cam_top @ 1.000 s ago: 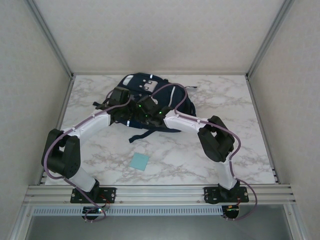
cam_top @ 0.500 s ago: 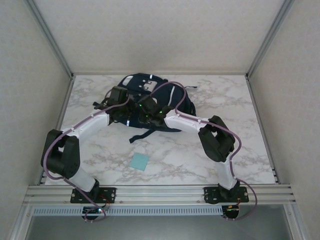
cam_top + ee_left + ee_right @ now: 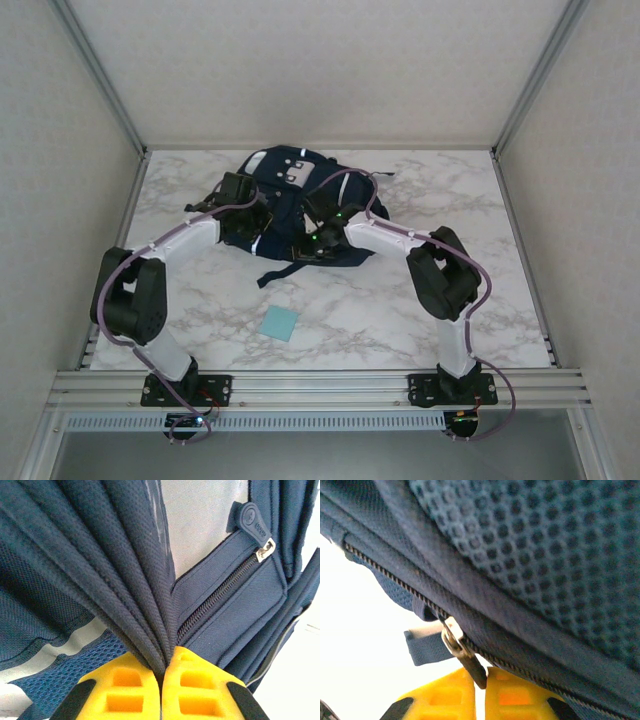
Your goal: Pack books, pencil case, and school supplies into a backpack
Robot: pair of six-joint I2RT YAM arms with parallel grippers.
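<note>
Marble tabletop: light-blue pad near front, well apart from backpack.

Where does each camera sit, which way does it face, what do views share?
Top external: above and behind the bases, looking down at the table; left arm and right arm reach the backpack.
Left wrist: on the left arm, facing along the left gripper, shut on backpack fabric.
Right wrist: facing along the right gripper, shut on the zipper pull.
Shared: the backpack.

site: lab cell | cues: aluminium frame; panel walls; marble tabletop
</note>
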